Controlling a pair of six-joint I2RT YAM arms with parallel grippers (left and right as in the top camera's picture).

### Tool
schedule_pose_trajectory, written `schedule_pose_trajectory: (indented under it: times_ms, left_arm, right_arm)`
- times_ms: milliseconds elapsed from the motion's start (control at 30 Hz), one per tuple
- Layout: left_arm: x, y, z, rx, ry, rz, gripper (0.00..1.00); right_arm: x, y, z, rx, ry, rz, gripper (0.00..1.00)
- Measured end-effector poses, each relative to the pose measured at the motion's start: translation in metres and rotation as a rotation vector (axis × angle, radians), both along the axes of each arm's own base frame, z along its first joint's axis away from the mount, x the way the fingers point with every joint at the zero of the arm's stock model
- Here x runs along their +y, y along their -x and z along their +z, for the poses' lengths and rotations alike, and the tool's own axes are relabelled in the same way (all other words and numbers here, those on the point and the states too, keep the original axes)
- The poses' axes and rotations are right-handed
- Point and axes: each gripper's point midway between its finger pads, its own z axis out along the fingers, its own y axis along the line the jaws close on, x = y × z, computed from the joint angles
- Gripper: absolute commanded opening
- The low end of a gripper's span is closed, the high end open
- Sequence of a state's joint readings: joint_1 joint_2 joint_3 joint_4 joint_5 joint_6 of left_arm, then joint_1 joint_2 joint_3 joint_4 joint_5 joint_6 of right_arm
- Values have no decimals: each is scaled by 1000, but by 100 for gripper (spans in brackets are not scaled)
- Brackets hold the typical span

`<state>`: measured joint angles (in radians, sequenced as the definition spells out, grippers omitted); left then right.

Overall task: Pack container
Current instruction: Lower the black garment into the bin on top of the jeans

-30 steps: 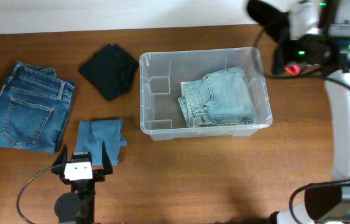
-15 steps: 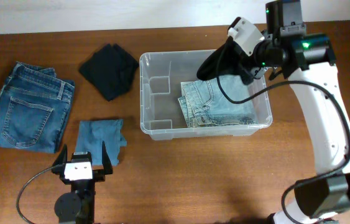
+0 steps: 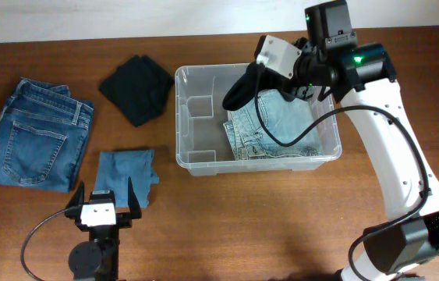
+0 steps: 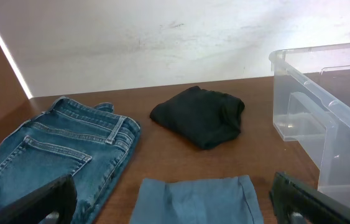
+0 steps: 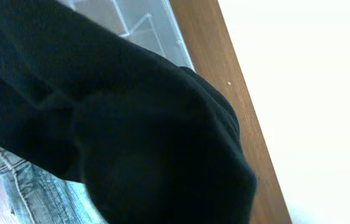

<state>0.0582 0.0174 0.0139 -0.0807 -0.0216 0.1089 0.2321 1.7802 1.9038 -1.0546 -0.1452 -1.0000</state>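
Note:
The clear plastic container [image 3: 192,162] stands mid-table, with folded light-blue jeans [image 3: 277,125] in its right half; it also shows in the left wrist view [image 4: 324,118]. My right gripper [image 3: 255,78] hangs over the container's middle, shut on a black garment [image 3: 237,92] that dangles above the bin. That black garment [image 5: 112,130] fills the right wrist view and hides the fingers. My left gripper [image 3: 106,195] is open and empty at the front left, at the near edge of a folded light-blue cloth [image 3: 125,173], also seen in the left wrist view [image 4: 196,199].
A second black garment [image 3: 136,87] lies left of the container, also in the left wrist view [image 4: 201,116]. Folded dark-blue jeans [image 3: 36,136] lie at the far left, also in the left wrist view [image 4: 56,149]. A pale wall runs behind the table.
My right arm has swung left and down from the back right corner, carrying the black garment over the container's middle. The left arm has not moved.

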Motion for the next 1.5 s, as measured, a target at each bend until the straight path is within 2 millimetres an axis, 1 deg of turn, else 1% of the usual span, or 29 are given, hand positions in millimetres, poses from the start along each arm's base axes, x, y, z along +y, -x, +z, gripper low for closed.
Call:
schedule_pose_trajectory:
  times_ms: [133, 333, 433, 533, 800, 900, 1033, 1100, 1300, 1500]
  left_arm:
    - [0, 0, 0, 0, 0, 0, 100]
    - [0, 0, 0, 0, 0, 0, 100]
    - [0, 0, 0, 0, 0, 0, 100]
    - [0, 0, 0, 0, 0, 0, 99]
    - [0, 0, 0, 0, 0, 0, 100]
    - [0, 0, 0, 0, 0, 0, 100]
    - [0, 0, 0, 0, 0, 0, 100]
    - [0, 0, 0, 0, 0, 0, 99]
    - [0, 0, 0, 0, 0, 0, 100]
    - [0, 0, 0, 0, 0, 0, 100]
  right_arm:
    - [4, 0, -7, 14, 9, 43, 4]
    - [13, -6, -35, 61, 27, 138, 4]
    - [16, -14, -40, 43, 34, 161, 4]
    - [17, -15, -40, 31, 42, 179, 4]
    - [5, 0, -55, 108, 123, 206, 4]
    - [0, -1, -66, 130, 157, 207, 4]
    - [-3, -13, -82, 127, 210, 223, 4]
    - [-5, -22, -82, 96, 233, 225, 4]
    - [-9, -30, -79, 52, 281, 236, 4]
    - [-13, -47, -71, -19, 317, 208, 4]
